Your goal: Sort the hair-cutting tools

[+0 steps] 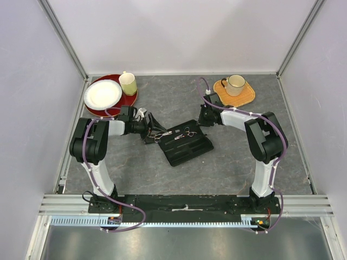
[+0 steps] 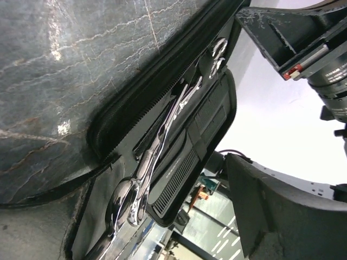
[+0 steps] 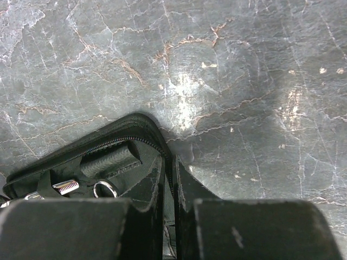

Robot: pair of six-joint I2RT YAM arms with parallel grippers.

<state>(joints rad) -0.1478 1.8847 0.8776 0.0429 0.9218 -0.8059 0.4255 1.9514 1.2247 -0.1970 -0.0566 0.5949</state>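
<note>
A black zip case (image 1: 184, 142) lies open in the middle of the table. Two silver scissors lie in it end to end: one (image 1: 161, 135) at its left end, one (image 1: 187, 133) further right. In the left wrist view the near scissors (image 2: 133, 197) and the far scissors (image 2: 216, 53) show beside a black comb (image 2: 176, 181) in a pocket. The second comb is not visible. My left gripper (image 1: 150, 130) is open at the case's left end, holding nothing. My right gripper (image 3: 172, 187) is shut on the case's rim (image 3: 141, 123) at its far right corner.
A red plate (image 1: 127, 100) carrying a white paper plate (image 1: 102, 93) and a green cup (image 1: 128, 83) stands at the back left. An orange mat (image 1: 246, 96) with a cream mug (image 1: 235, 84) is at the back right. Walls close in three sides.
</note>
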